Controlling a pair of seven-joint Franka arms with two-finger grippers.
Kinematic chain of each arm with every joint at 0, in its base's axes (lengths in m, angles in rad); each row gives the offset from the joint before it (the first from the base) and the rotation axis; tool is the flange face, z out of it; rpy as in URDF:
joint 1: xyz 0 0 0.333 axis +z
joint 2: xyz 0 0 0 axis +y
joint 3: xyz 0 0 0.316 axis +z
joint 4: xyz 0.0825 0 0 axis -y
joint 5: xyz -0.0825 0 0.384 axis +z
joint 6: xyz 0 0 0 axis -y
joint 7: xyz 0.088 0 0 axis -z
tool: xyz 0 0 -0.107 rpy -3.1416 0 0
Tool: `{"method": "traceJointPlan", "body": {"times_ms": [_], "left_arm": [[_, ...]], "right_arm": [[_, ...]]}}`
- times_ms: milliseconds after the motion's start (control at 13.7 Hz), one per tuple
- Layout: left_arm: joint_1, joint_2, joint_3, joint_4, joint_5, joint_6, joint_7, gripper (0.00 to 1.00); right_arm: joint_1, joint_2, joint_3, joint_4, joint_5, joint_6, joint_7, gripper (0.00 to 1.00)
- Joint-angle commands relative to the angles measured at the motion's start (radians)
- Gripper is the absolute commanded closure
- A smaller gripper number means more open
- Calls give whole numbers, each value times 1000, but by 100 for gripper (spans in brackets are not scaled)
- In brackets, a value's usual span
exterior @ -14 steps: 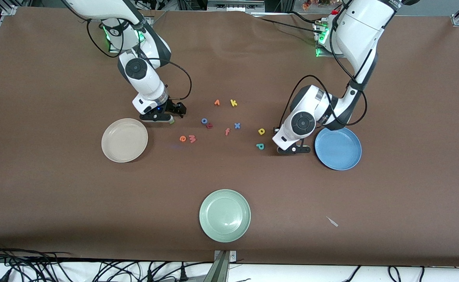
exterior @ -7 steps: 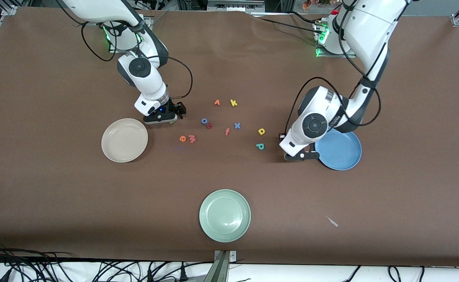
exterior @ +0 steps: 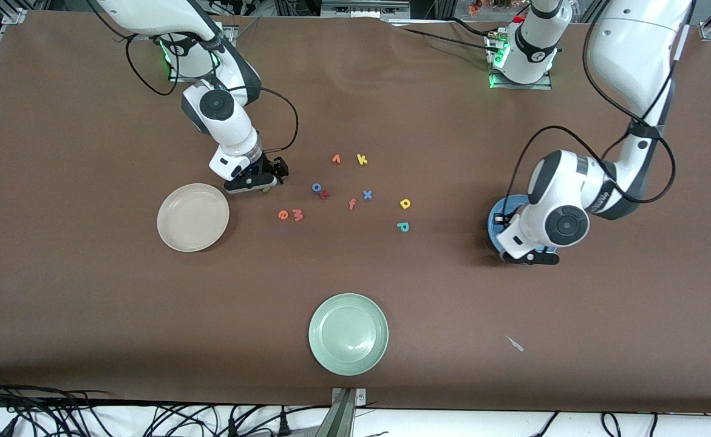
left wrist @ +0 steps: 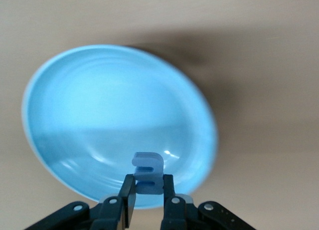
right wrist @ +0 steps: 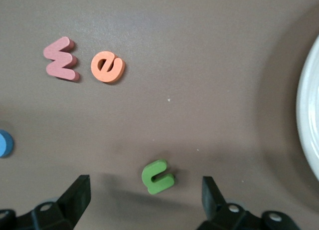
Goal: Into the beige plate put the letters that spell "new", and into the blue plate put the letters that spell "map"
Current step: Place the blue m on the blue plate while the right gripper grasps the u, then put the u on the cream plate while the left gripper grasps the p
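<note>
The loose letters (exterior: pixel 351 204) lie mid-table (exterior: pixel 88 303), the left-end plate (exterior: pixel 192 217) at their nine o'clock, the near plate (exterior: pixel 348 334) at six, the right-end plate (left wrist: pixel 99 115) at three, beneath the left gripper (left wrist: pixel 148 202) and its m (left wrist: pixel 148 170).

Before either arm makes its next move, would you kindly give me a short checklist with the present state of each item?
1. Left gripper shut on the blue m: ok.
2. Blue m over the blue plate, ready for release: ok.
3. Right gripper open, its fingers either side of the green n: ok.
4. Green n lying flat on the table, apart from the beige plate: ok.
5. Orange e and pinkish-red w in the beige plate: not ok, both on the table.
6. Yellow a and teal p in the blue plate: not ok, both on the table.
</note>
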Motion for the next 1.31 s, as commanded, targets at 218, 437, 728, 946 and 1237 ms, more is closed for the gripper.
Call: {"method": "traceJointPlan", "body": {"times_ms": [218,437,728,946,1237], "left_arm": [[19,55,-11,1,42,23,0,0],[7,13,-21,5,26,2,-8,0],[-2,-24,-132,39,-88,-1,-211,0],[-56,-9,-166,64,-83,13,-452,0],[-137,57,-166,68,-92,156,-803,0]], "right_arm": [[-3,34,-19,6,-50,8,-38,26],[-3,37,-20,11,-81,5,-36,36],[-3,27,-20,10,-82,0,-46,67],[-3,4,-20,12,-81,-21,-50,100],[-4,-81,-18,64,-75,-202,-104,100]]}}
